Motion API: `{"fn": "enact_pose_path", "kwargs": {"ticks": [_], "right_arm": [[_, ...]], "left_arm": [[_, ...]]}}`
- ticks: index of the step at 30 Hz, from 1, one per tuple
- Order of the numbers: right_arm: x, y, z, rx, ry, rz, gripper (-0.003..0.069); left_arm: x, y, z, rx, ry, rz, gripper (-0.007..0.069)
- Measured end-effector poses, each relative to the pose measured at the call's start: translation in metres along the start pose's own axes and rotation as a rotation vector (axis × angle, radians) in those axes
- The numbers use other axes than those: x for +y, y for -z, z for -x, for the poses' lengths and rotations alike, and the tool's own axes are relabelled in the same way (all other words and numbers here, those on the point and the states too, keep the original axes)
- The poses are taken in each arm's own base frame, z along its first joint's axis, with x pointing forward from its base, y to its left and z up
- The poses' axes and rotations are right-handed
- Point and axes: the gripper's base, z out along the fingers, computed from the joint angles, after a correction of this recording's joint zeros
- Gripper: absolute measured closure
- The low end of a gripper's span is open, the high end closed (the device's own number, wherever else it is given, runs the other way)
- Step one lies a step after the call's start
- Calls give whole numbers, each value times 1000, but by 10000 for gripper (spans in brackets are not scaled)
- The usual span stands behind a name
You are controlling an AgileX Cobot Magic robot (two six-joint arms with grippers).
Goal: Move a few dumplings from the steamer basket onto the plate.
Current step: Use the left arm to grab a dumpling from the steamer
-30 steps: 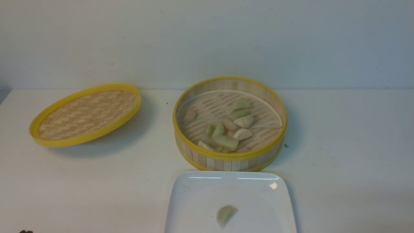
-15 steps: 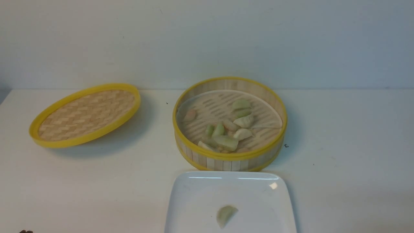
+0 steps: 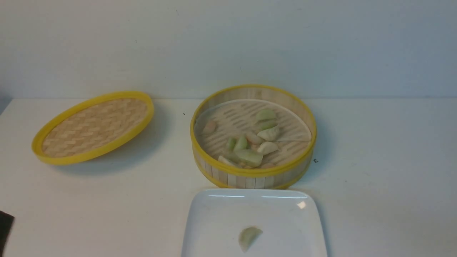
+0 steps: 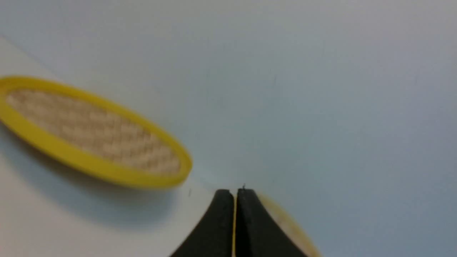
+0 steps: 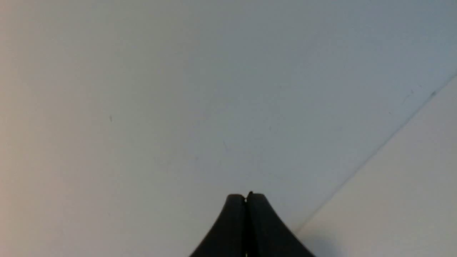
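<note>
White surface [image 3: 375, 178] keeps the round bamboo steamer basket [image 3: 250, 180] just beside the glossy white square plate [image 3: 214, 221], likely for short carries; my jaws are both pressed together, empty.

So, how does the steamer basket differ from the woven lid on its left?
The steamer basket is deep, with a slatted wall; the lid is shallow, with a woven face. The basket holds dumplings; the lid holds nothing. Both are round, bamboo-coloured, with yellow rims.

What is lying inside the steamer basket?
Inside the steamer basket lie roughly ten dumplings, green, cream and pinkish. The near wall hides the floor behind it, so the count is uncertain.
</note>
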Motion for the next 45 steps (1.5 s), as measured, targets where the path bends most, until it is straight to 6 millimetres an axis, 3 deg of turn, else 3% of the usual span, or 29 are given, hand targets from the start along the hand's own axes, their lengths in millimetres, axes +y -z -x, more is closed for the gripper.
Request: {"fn": "enact_pose_path", "kwargs": {"ticks": [4,5,6,7,10,12,13,15,18,21,24,28,34,35,37,41,45], "right_arm": [[-2,0,8,-86,-129,-13,673],[-3,0,9,-100,-184,-20,673],[0,0,10,-88,-263,-18,673],[1,0,10,-84,-266,-15,673],[54,4,28,19,-103,137,673],[86,5,40,73,73,197,673],[90,5,42,78,99,203,673],[118,1,51,166,245,227,673],[156,-19,57,416,467,211,673],[171,-45,55,687,602,148,673],[174,-68,52,860,659,88,673],[172,-81,47,932,661,59,673],[172,-80,45,970,636,66,673],[172,-80,45,970,636,66,673],[172,-79,44,977,635,64,673],[172,-79,44,977,622,57,673],[172,-79,44,977,616,54,673]], "left_arm": [[-8,1,18,-137,62,-20,631],[-17,2,27,-157,59,-48,631],[-43,5,45,-170,-4,-118,631],[-43,5,45,-170,-4,-118,631],[-96,-5,73,-22,-204,-178,631],[-118,-22,81,109,-277,-167,631],[-120,-24,81,126,-288,-165,631],[-135,-44,84,272,-350,-146,631],[-154,-98,79,628,-470,-104,631],[-154,-154,62,945,-537,-76,631],[-147,-203,43,1155,-596,-82,631],[-147,-258,2,1306,-729,-96,631],[-160,-313,-61,1395,-894,-129,631],[-159,-315,-63,1396,-896,-128,631],[-152,-345,-94,1434,-917,-123,631],[-131,-379,-138,1523,-927,-110,631],[-120,-411,-169,1497,-944,-97,631]]}}
